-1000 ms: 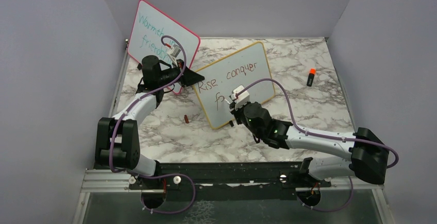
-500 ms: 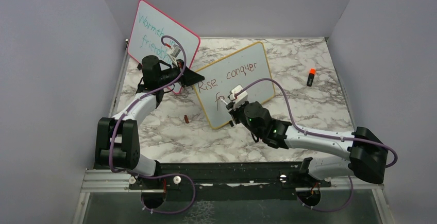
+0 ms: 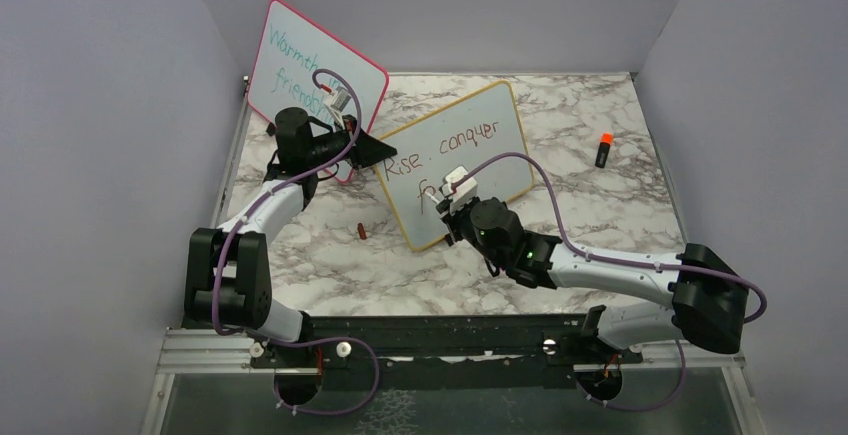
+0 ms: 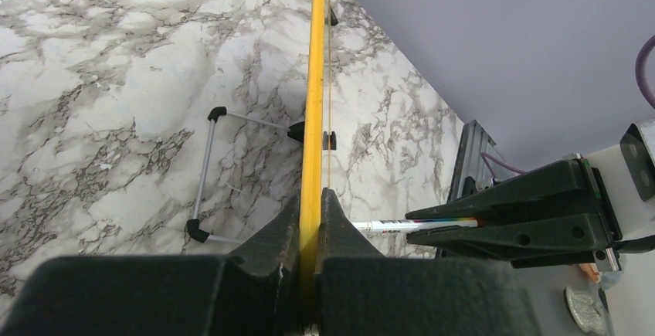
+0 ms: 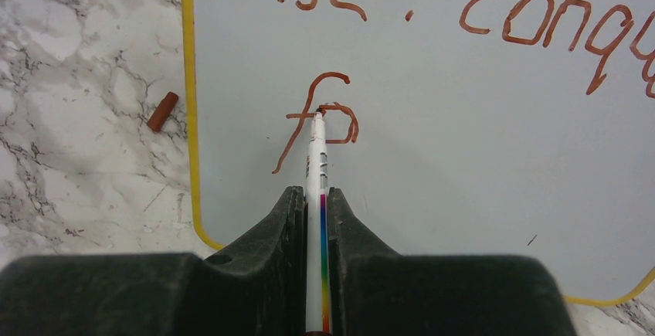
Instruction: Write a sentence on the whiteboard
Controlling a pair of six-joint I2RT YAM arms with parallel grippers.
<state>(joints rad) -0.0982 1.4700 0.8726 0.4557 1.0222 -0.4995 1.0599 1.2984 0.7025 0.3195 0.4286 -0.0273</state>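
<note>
The whiteboard (image 3: 420, 223) with a yellow-orange frame stands tilted mid-table. My left gripper (image 3: 385, 150) is shut on its left edge; the left wrist view shows the jaws (image 4: 313, 205) clamped on the yellow frame (image 4: 315, 81). My right gripper (image 3: 447, 198) is shut on a white marker (image 5: 315, 158) with a rainbow stripe, its tip touching the board (image 5: 479, 166). The sentence (image 3: 470, 140) in brownish-red reads "Rise. conquer", with an "f" and a small loop beside it (image 5: 320, 112) on the second line, at the tip. The marker also shows in the left wrist view (image 4: 394, 225).
A pink-red-framed board (image 3: 310, 65) with teal writing leans at the back left. A brownish-red marker cap (image 3: 360, 231) lies on the marble left of the whiteboard (image 5: 163, 111). A black marker with an orange cap (image 3: 604, 150) lies at the right. The board's wire stand (image 4: 205, 174) sits behind.
My right gripper has shifted slightly left with the marker on the board, by the "f". The left arm and the board have not moved.
</note>
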